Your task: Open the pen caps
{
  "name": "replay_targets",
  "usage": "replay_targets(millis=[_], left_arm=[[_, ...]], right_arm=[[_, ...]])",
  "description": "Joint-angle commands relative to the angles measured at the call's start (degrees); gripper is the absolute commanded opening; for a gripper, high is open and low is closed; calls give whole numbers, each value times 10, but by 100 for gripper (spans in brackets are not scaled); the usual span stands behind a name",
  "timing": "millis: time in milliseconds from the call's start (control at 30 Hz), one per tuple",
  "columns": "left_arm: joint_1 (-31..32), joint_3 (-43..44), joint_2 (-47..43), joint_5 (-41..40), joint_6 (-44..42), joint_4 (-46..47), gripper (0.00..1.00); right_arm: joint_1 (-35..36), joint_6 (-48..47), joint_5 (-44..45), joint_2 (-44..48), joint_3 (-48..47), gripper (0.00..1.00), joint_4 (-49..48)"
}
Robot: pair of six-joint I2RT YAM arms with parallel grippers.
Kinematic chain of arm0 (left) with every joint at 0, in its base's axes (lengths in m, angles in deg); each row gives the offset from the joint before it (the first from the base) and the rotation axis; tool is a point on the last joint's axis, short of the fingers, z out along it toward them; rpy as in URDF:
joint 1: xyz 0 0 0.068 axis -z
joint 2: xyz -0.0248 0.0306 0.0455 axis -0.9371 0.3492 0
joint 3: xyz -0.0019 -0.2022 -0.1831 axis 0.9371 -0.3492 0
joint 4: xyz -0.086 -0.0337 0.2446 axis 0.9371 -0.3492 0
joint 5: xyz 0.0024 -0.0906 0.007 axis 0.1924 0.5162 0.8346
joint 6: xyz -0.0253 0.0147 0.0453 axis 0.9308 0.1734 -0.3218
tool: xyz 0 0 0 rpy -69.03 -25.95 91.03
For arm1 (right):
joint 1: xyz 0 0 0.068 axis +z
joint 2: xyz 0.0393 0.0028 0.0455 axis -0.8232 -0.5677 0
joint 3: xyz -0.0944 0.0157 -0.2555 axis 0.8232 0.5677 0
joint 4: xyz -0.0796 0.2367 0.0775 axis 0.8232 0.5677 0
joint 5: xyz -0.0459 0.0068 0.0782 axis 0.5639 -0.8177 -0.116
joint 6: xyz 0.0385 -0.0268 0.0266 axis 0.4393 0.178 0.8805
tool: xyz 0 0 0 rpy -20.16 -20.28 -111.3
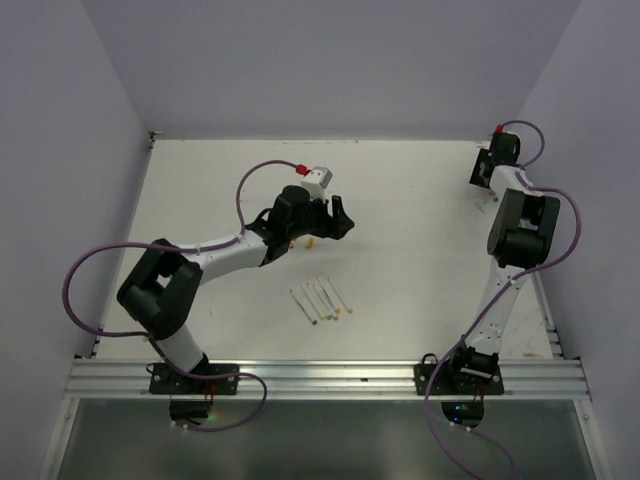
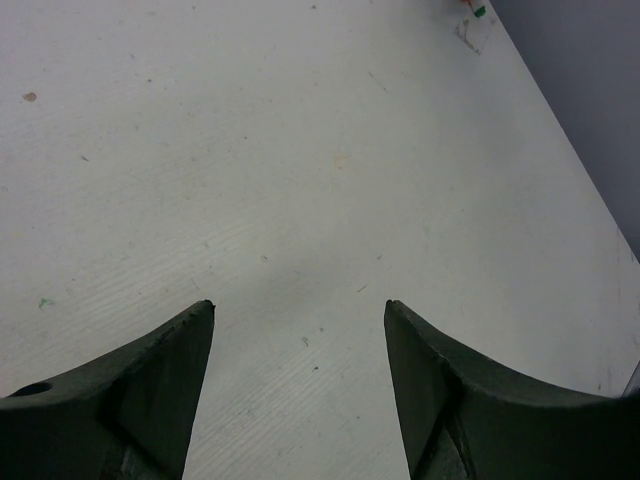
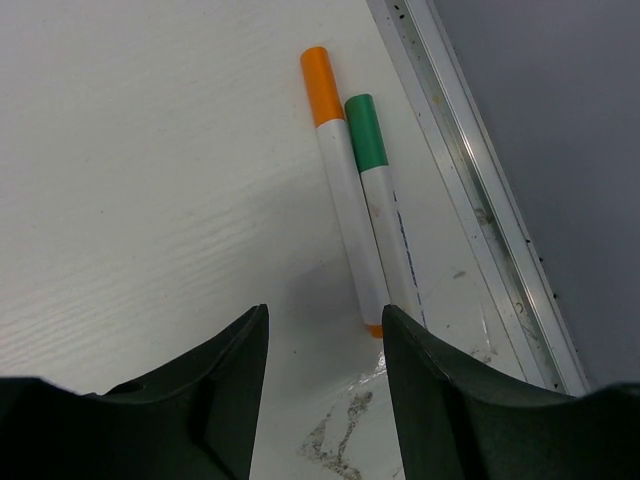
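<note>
Several thin white pens (image 1: 320,298) lie side by side mid-table, their small coloured caps at the near ends. A tiny yellow piece (image 1: 310,241) lies loose just below my left gripper (image 1: 335,222), which is open and empty; in the left wrist view (image 2: 300,303) it hovers over bare table. My right gripper (image 1: 484,180) is at the far right back corner, open and empty (image 3: 325,312). Just ahead of it lie two white-barrelled pens, one with an orange cap (image 3: 322,85), one with a green cap (image 3: 366,132), caps pointing away.
A metal rail (image 3: 470,180) edges the table right beside the two pens. A dark smudge (image 3: 345,425) marks the table between the right fingers. Grey walls enclose the table on three sides. Red plugs with purple cables (image 1: 262,172) hang on both wrists.
</note>
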Motion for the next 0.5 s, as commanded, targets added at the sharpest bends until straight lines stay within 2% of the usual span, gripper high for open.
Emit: replay_targets(millis=[0,467], left_arm=[[-3,-5,7,11,7,40,72],[-17,-8,23,25,15,54,72]], right_arm=[[2,-17,-5,-6,-23,53,-2],[-3,-29,7,-23,-8,54,-4]])
